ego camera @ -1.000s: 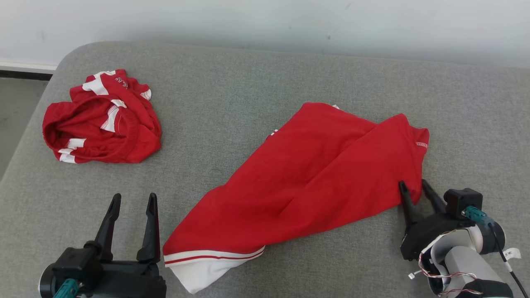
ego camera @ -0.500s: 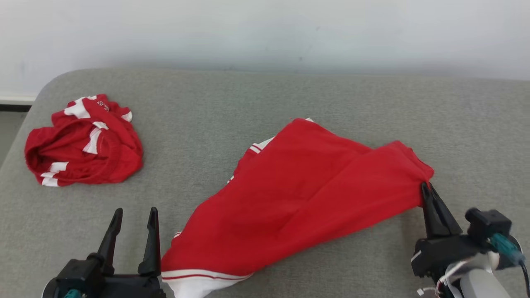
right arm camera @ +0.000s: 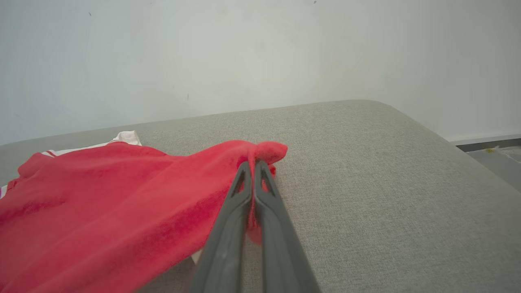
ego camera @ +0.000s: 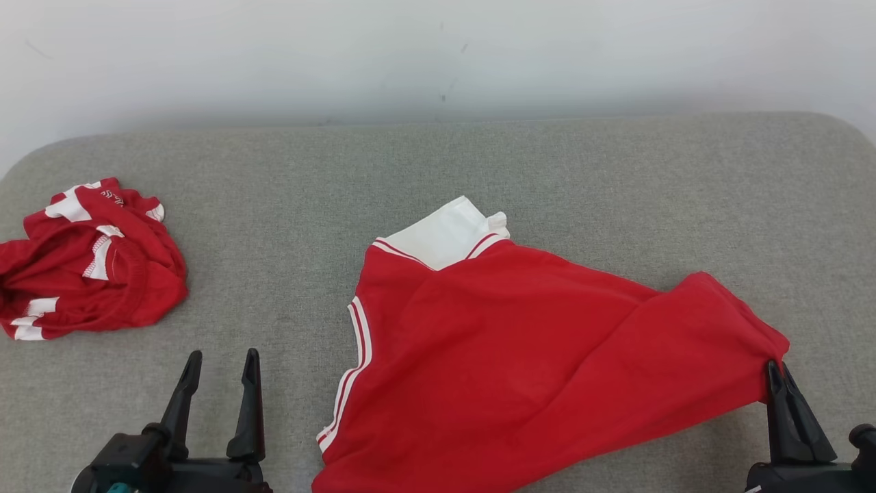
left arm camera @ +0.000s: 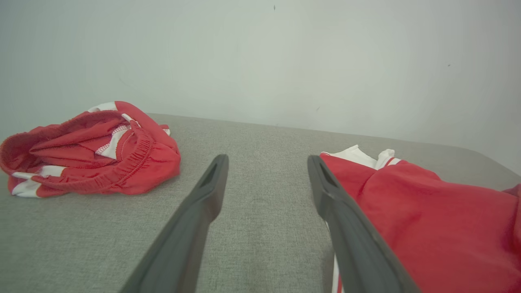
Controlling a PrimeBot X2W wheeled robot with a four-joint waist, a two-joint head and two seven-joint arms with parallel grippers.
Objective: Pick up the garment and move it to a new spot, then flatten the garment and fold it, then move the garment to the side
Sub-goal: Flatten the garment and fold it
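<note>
A red garment (ego camera: pixel 534 356) with white trim lies spread over the middle and right of the grey cushion; its white band points to the far side. My right gripper (ego camera: pixel 778 373) is shut on the garment's right corner, and the right wrist view shows the red cloth (right arm camera: pixel 122 211) pinched between the closed fingers of the right gripper (right arm camera: pixel 253 165). My left gripper (ego camera: pixel 222 359) stands open at the lower left, just left of the garment's edge, with nothing between its fingers. In the left wrist view the left gripper (left arm camera: pixel 266 160) has the garment (left arm camera: pixel 439 228) beside its right finger.
A second red and white garment (ego camera: pixel 85 263) lies crumpled at the cushion's far left, also in the left wrist view (left arm camera: pixel 89 150). The grey cushion (ego camera: pixel 438 178) ends at a pale wall behind. Its right edge drops to the floor (right arm camera: pixel 496 156).
The right gripper has shut on the garment's right corner and pulled it rightward, spreading the cloth and uncovering the white band. The head camera has also turned right. The left gripper stayed open.
</note>
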